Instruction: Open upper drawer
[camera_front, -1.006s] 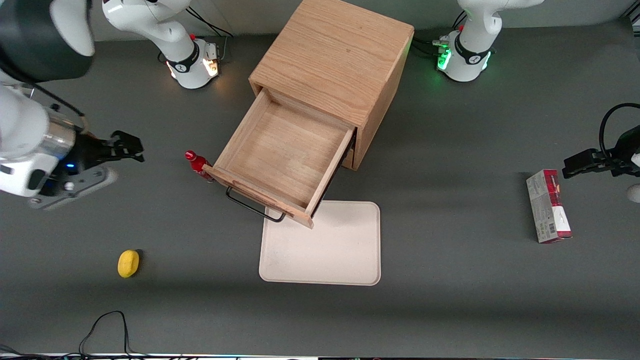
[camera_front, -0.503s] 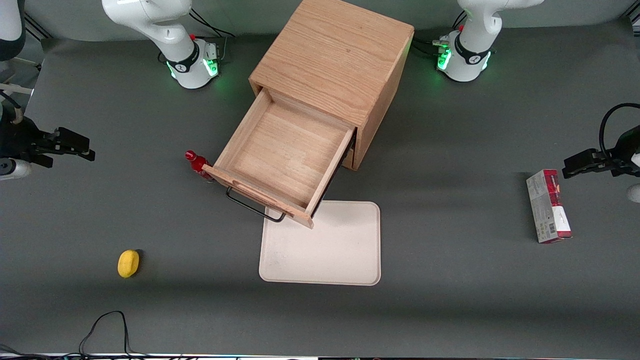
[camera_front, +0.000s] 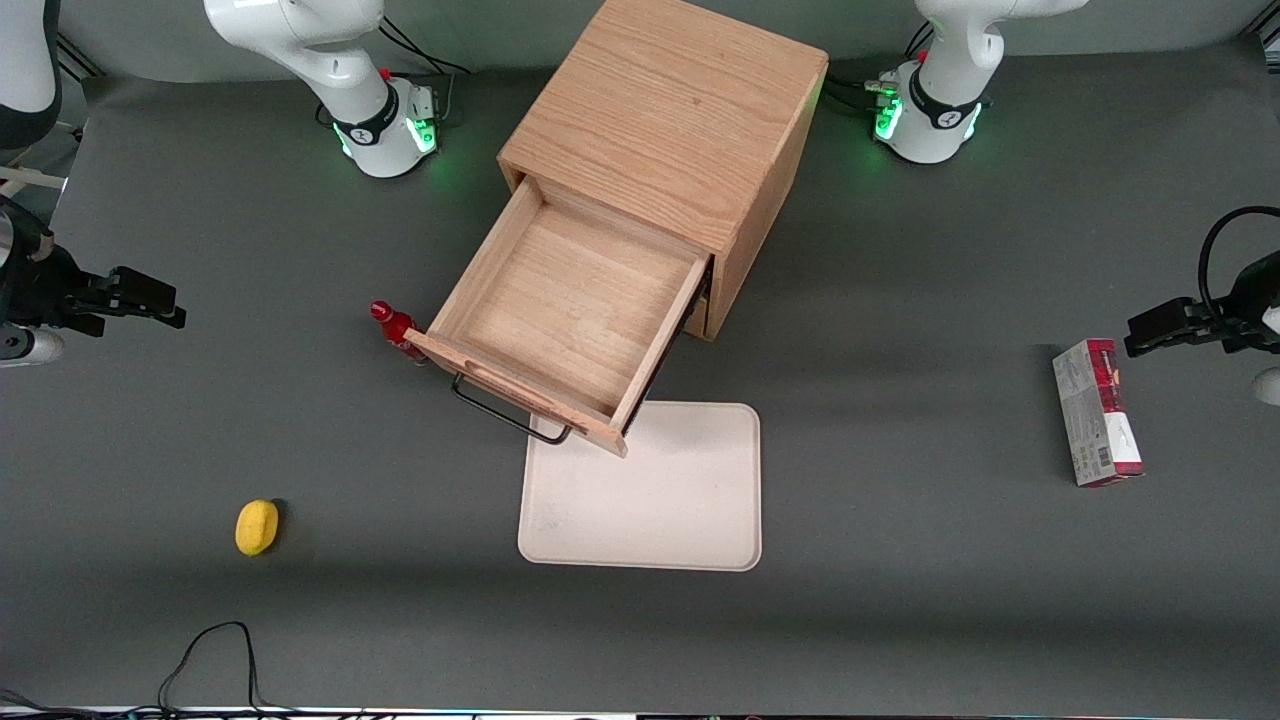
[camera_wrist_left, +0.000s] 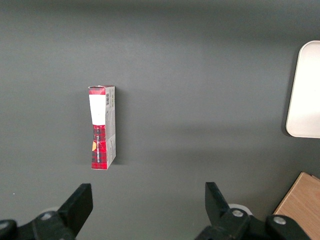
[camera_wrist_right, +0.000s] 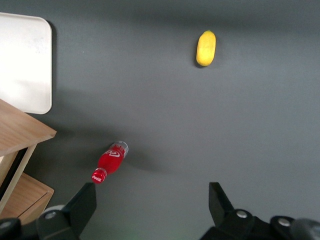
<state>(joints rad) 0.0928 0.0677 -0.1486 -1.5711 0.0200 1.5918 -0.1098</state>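
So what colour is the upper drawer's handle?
Black: the upper drawer has a thin black wire handle, clearest in the front view. The tool hangs well clear, open.

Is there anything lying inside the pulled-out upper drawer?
No, the upper drawer shows only bare wood inside, and the open gripper hangs apart from it, toward the working arm's end of the table.

The right arm (camera_front: 300, 45) has glossy white rounded shells, a black band at its base (camera_front: 385, 130) with green lights and black cables. Its gripper (camera_front: 130, 297) is matte black with two blocky fingers (camera_wrist_right: 82, 207).
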